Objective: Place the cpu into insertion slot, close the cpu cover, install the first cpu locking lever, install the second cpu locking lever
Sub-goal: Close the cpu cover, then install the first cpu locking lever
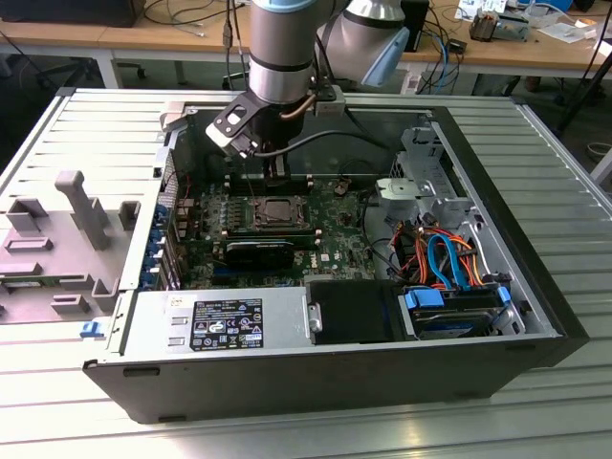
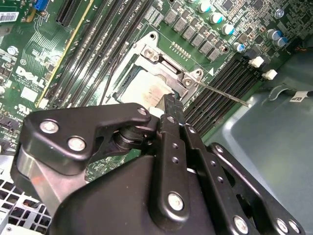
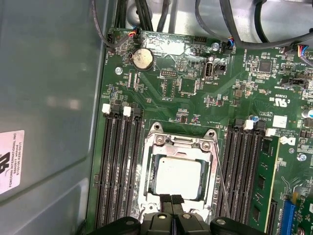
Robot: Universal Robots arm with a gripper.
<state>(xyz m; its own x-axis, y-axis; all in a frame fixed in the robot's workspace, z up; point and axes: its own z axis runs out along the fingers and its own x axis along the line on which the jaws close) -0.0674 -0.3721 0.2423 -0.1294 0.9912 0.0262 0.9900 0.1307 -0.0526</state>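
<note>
The cpu (image 3: 178, 176) sits seated on the motherboard (image 3: 186, 88), with the cpu cover (image 3: 178, 143) folded down around it. The gripper (image 3: 171, 198) hangs at the cover's edge, fingers pinched together, gripping nothing. One locking lever (image 3: 221, 182) looks unlatched. I'd push it squarely, keeping the cover flat.

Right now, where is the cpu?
In the first wrist view the cpu sits on the motherboard, framed by the cpu cover, between two banks of memory slots, beside the gripper. It lies toward the exterior view's left of the case.
</note>
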